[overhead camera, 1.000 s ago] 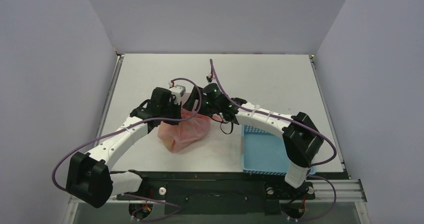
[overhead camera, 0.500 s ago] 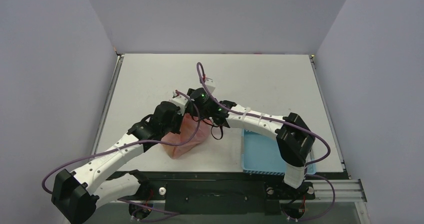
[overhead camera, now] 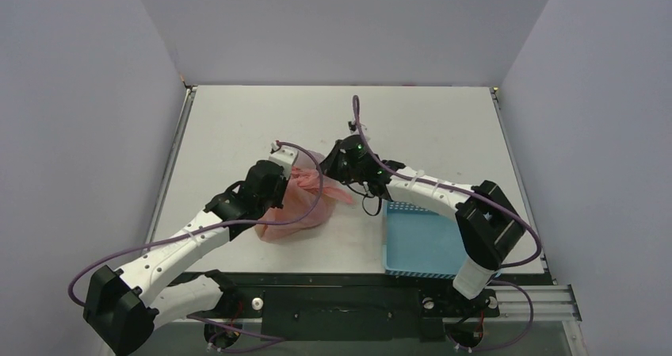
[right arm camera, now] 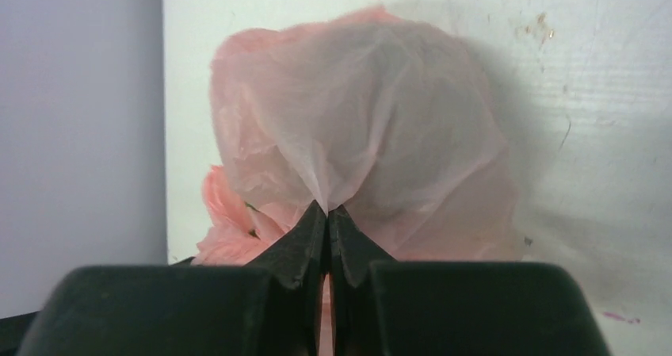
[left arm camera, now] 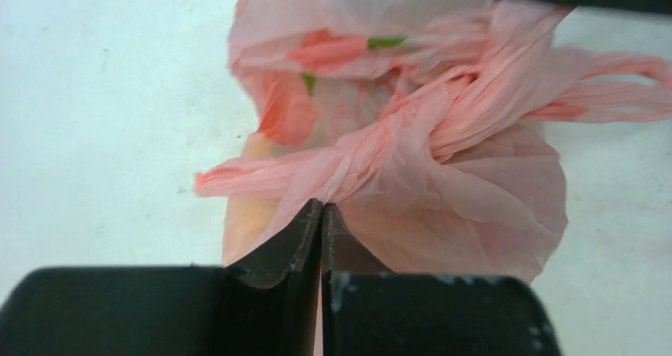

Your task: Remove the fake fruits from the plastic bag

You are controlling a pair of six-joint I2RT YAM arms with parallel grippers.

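Near the middle of the white surface, a pink plastic bag, crinkled and bunched, just left of a blue basket at the near right edge. Held from 2 sides.

Left pincer clamped tight on a twisted strand of the film, jaws meeting with only thin plastic between them. Right pincer likewise pressed closed on a small pinch of the film, with the bag ballooning out beyond its tips.

Red and green prints on the film in the left wrist view, and a loop handle trailing off to the right.

Fake fruits hidden inside the bag; impossible to tell their shapes through the plastic. Bottom of the bag down on the surface, upper folds drawn between the 2 pincers.
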